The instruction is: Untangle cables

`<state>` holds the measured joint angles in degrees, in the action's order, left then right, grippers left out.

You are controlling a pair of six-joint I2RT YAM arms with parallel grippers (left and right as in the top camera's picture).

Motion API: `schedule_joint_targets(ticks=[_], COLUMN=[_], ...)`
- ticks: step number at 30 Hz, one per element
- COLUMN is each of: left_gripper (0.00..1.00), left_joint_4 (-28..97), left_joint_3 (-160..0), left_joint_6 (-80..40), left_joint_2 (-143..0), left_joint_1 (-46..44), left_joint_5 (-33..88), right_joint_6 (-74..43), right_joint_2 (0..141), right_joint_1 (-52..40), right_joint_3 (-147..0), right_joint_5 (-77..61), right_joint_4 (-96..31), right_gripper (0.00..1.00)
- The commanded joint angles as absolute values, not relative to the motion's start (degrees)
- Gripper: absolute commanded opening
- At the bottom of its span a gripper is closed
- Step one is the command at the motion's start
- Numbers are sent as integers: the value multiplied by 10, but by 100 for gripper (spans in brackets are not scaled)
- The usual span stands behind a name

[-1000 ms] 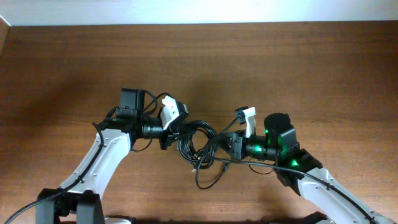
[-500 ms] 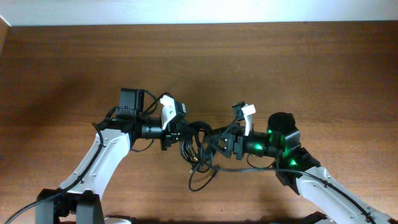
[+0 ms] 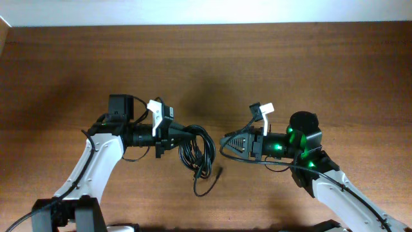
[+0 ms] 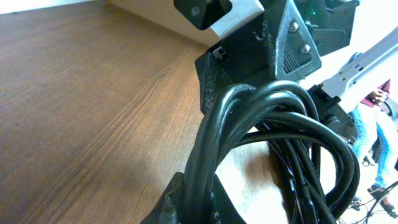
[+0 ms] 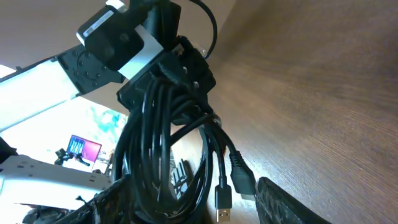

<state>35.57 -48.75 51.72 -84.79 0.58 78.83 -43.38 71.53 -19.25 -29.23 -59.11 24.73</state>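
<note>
As the overhead view has it, cables (image 3: 196, 147) sit bunched over the surface (image 3: 290, 64), left tool (image 3: 175, 134) clenched on them; right tool (image 3: 226, 142) just beside, not touching.

Left wrist: cables (image 4: 261, 124) run thick & glossy thru the grip, so soft, light, prob. slippery.

Right wrist: fingers (image 5: 292, 199) spread wide, nothing held; plugs (image 5: 222, 204) dangle low. I'd pinch one strand nr a plug, not the whole bunch.

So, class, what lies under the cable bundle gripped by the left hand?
Only brown wooden table shows beneath the cables, gripped by the left hand. The patch directly below the bundle is covered from overhead.
</note>
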Motion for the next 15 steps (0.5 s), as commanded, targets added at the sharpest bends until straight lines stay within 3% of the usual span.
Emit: schedule_joint_targets(ticks=[1,15], left_gripper=[0,0], left_joint_4=[359,348], left_joint_3=[-495,-496], left_joint_6=[537,537], left_joint_2=[-839,-839], left_joint_1=[9,-14], left_joint_5=[836,827], right_joint_6=[-435,-436], right_joint_2=[714,714], right_joint_1=[-191,-291], right_joint_3=[-296,-296], right_joint_5=[-604,-492], right_joint_4=[248,270], right_gripper=[61,61])
